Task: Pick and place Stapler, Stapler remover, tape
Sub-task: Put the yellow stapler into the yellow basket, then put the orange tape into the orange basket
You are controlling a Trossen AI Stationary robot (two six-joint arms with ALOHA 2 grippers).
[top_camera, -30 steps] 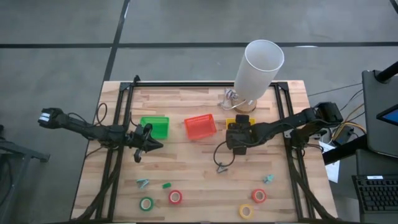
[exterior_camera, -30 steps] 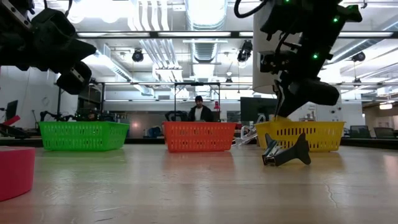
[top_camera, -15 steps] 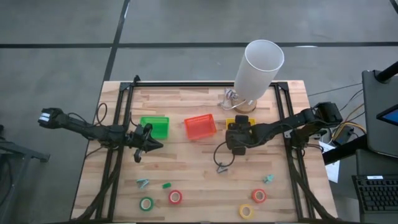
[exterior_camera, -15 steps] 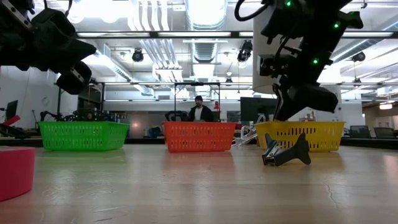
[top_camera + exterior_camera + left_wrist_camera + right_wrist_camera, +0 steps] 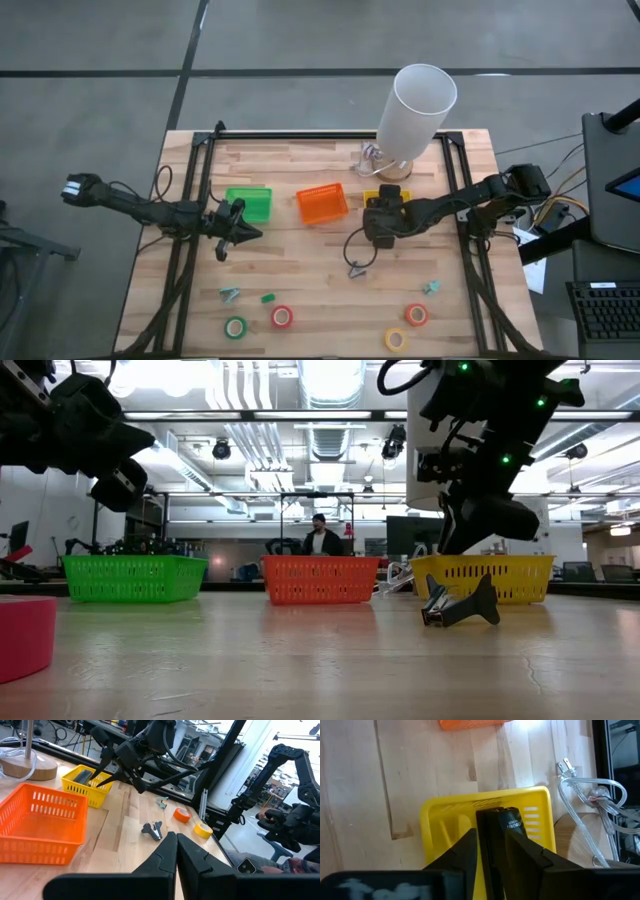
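Right gripper (image 5: 492,855) is over the yellow bin (image 5: 440,817), at the far side of the table right of the orange bin (image 5: 322,204). Its 2 fingers are opening above the stapler (image 5: 501,827), which lies in the bin. Left gripper (image 5: 176,851) sits on the left near the green bin (image 5: 248,204), fingers pressed together, holding nothing.

Light: bright, from ceiling lamps (image 5: 330,375) in the low view.
Glare: sheen on wooden table (image 5: 300,660).
Focus: near edge blurred.
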